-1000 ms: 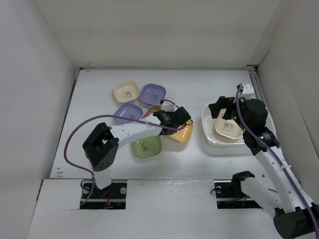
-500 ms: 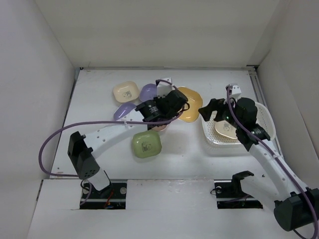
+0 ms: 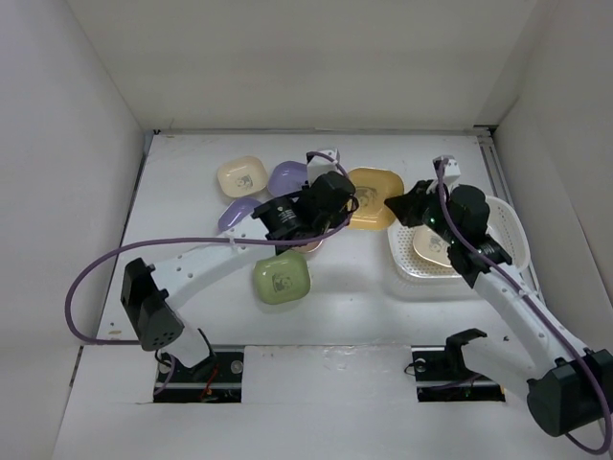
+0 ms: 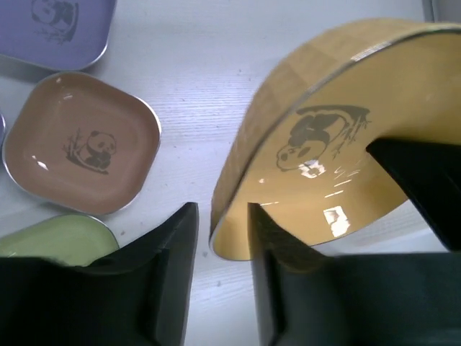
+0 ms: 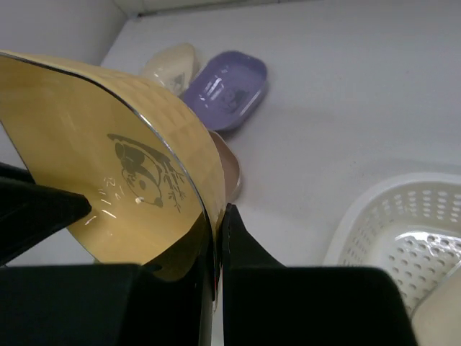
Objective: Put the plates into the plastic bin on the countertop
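Observation:
A yellow plate (image 3: 372,196) hangs tilted above the countertop (image 3: 182,163), between my two arms. My right gripper (image 3: 395,206) is shut on its right rim; in the right wrist view the rim (image 5: 108,166) is pinched between the fingers of that gripper (image 5: 218,213). My left gripper (image 3: 349,203) straddles the opposite rim. In the left wrist view its jaws (image 4: 220,216) stand slightly parted, with a gap beside the plate (image 4: 324,144). The plastic bin (image 3: 410,273) sits at the right and holds a cream plate (image 3: 433,247).
On the countertop lie a cream plate (image 3: 241,175), two purple plates (image 3: 285,177) (image 3: 238,213), a green plate (image 3: 282,280) and a pink-brown plate (image 4: 79,151) mostly under the left arm. White walls enclose the surface on three sides.
The left arm lifted the yellow plate up and right. The right gripper swung left from over the bin and shut on the plate's rim. The left jaws loosened slightly.

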Motion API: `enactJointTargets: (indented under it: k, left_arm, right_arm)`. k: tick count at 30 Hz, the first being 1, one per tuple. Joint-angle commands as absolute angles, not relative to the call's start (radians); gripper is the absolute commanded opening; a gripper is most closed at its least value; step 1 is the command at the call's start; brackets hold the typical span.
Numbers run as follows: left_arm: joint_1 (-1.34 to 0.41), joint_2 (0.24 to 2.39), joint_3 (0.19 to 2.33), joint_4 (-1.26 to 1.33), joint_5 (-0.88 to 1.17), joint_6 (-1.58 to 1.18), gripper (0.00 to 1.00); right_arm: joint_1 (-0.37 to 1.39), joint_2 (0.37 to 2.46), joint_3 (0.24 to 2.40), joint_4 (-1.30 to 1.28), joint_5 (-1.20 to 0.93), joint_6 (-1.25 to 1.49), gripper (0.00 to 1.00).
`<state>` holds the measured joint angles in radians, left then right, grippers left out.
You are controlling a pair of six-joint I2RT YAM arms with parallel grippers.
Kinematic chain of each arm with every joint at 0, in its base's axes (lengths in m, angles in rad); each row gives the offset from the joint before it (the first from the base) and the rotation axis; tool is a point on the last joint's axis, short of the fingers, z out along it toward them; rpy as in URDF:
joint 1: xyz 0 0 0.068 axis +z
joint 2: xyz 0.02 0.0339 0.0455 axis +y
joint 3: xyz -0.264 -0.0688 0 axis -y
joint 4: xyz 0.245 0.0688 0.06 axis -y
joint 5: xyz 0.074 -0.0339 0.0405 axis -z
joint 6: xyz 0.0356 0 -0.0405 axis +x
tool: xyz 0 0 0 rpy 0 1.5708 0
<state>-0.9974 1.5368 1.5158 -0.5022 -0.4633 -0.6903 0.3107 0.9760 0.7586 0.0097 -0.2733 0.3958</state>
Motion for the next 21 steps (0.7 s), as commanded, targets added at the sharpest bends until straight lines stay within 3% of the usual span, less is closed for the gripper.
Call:
enactJointTargets:
  k: [1,2,3,6,21]
  left_arm:
    - [-0.999,1.459,1.500,-0.364,-0.413,-0.669,0.34]
    - [-0.999,1.459,1.488,-0.354,-0.413,-0.669,0.63]
    - [-0.999,1.459,1.488,-0.354,-0.422,-0.669,0.81]
    - [-0.999,1.447,1.497,-0.403,-0.480,-0.660,1.00]
    - [-0.942,1.221,1.364,-0.601,-0.632,-0.727,1.00]
  right_arm:
    - [0.316,0.991,0.775,0.028,-0.252,0.373,0.02]
    - [0.292,0.991,0.775,0.018,-0.218,0.373,0.01]
    - [0.278,0.991,0.785,0.002,-0.194,0.373,0.00]
    - [0.197,0.973,0.804,-0.095,-0.065,0.364,0.00]
    - [-0.152,0.911,0.693,-0.308,0.133,0.279,0.00]
